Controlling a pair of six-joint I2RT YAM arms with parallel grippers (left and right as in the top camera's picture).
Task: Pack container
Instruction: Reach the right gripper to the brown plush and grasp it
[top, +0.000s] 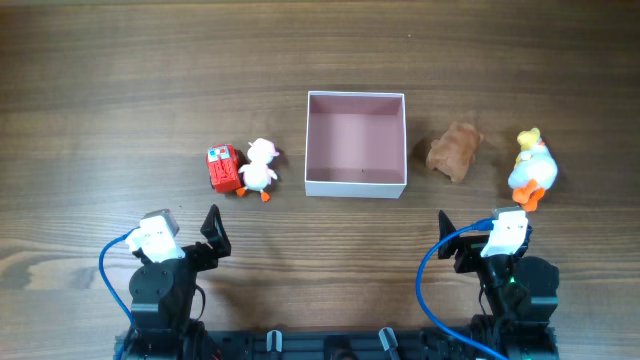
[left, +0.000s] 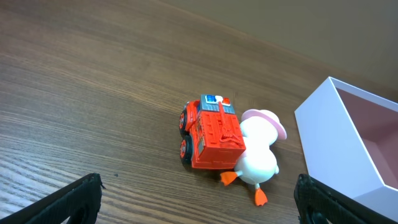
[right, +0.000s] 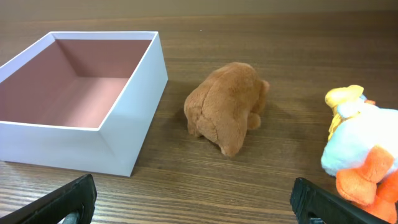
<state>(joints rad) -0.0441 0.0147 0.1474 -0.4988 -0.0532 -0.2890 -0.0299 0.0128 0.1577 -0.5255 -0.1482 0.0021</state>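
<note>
The container (top: 355, 185), a square white box with a pale pink inside, sits empty at the table's middle; it also shows in the left wrist view (left: 329, 143) and the right wrist view (right: 134, 118). Left of it lie a red toy truck (top: 223, 168) (left: 211, 134) and a white duck (top: 260, 166) (left: 258, 152), touching. Right of it lie a brown plush (top: 455, 151) (right: 227, 112) and a white and yellow plush duck (top: 531, 170) (right: 357, 149). My left gripper (top: 212, 232) (left: 199, 202) is open and empty, near the front edge. My right gripper (top: 468, 236) (right: 193, 202) is open and empty, in front of the brown plush.
Blue cables (top: 112, 275) loop beside both arm bases at the front edge. Bare wooden table (top: 330, 250) lies between the grippers and the toys.
</note>
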